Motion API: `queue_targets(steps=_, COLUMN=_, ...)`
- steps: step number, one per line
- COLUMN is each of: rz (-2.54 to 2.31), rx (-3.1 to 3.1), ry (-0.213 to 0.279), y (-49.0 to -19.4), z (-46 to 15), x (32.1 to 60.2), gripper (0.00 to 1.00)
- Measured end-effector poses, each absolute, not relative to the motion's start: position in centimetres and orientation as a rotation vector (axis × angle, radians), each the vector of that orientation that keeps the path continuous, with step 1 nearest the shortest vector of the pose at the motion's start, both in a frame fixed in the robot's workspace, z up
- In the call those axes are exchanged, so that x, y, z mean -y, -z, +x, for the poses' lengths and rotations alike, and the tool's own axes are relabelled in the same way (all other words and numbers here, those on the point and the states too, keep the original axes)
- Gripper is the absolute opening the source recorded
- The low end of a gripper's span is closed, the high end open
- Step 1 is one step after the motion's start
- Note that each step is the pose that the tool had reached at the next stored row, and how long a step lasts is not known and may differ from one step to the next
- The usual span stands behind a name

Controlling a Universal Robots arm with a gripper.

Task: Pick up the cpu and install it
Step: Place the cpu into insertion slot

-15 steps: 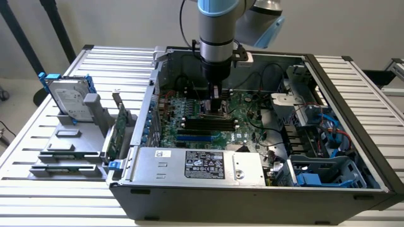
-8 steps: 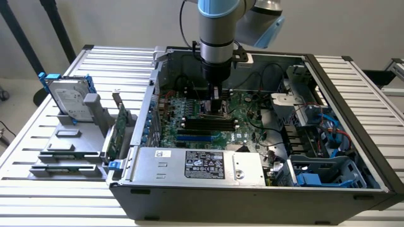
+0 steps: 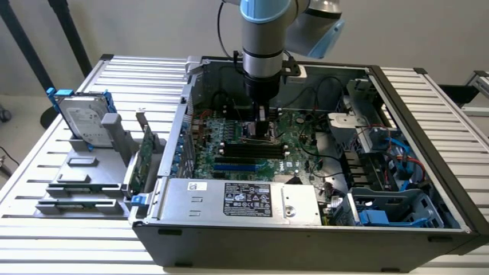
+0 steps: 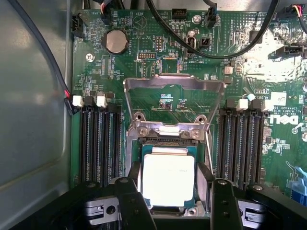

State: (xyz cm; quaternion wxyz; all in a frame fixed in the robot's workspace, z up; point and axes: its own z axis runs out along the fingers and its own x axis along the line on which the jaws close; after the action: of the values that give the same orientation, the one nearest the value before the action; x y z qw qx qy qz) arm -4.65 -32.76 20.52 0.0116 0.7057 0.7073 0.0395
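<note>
While the jaws stand spread, the cpu (image 4: 169, 179) lies flat, lid up (seemingly seated).

**Item 1:** wall (image 3: 153, 28), plain off-white, matt. Runs full width behind gripper (image 3: 262, 133), well apart from it.

**Item 2:** work table (image 3: 68, 240), pale grey ribbed metal slats, slats running across exterior view. Lies below gripper, extends out on all sides.

**Item 3:** two black slanted poles (image 3: 68, 34), thin, set vs. wall. Far from gripper, twd exterior view's left.

**Item 4:** floor (image 3: 19, 123), pale, smooth, past table edge, same side as poles.

**Light:** bright, even, diffuse; shadows soft.
</note>
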Motion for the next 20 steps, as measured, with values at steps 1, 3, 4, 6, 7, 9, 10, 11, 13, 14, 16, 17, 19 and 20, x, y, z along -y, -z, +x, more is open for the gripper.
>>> queue_targets(steps=1, rz=2.201, rx=-2.206, ry=-0.123, y=-20.5, z=-4.65, x=32.77, gripper=0.55)
queue_targets(steps=3, rz=2.201, rx=-2.206, ry=-0.123, y=-20.44, z=-4.65, x=32.76, gripper=0.55)
queue_targets(steps=4, rz=2.201, rx=-2.206, ry=-0.123, y=-20.41, z=-4.65, x=32.76, gripper=0.55)
queue_targets(steps=6, rz=2.201, rx=-2.206, ry=-0.123, y=-20.36, z=-4.65, x=32.77, gripper=0.55)
queue_targets(steps=7, rz=2.201, rx=-2.206, ry=-0.123, y=-20.33, z=-4.65, x=32.77, gripper=0.55)
queue_targets(steps=9, rz=2.201, rx=-2.206, ry=-0.123, y=-20.28, z=-4.64, x=32.76, gripper=0.55)
queue_targets(steps=10, rz=2.201, rx=-2.205, ry=-0.122, y=-20.26, z=-4.64, x=32.77, gripper=0.55)
queue_targets(steps=11, rz=2.201, rx=-2.205, ry=-0.123, y=-20.24, z=-4.63, x=32.77, gripper=0.55)
queue_targets(steps=13, rz=2.201, rx=-2.205, ry=-0.123, y=-20.2, z=-4.62, x=32.77, gripper=0.55)
queue_targets(steps=14, rz=2.201, rx=-2.205, ry=-0.123, y=-20.18, z=-4.61, x=32.76, gripper=0.55)
queue_targets(steps=16, rz=2.202, rx=-2.205, ry=-0.123, y=-20.08, z=-4.59, x=32.76, gripper=0.55)
queue_targets(steps=17, rz=2.202, rx=-2.205, ry=-0.123, y=-20.06, z=-4.59, x=32.77, gripper=0.55)
queue_targets(steps=19, rz=2.202, rx=-2.205, ry=-0.123, y=-20.02, z=-4.59, x=32.76, gripper=0.55)
queue_targets(steps=20, rz=2.202, rx=-2.205, ry=-0.123, y=-20.0, z=-4.59, x=32.76, gripper=0.55)
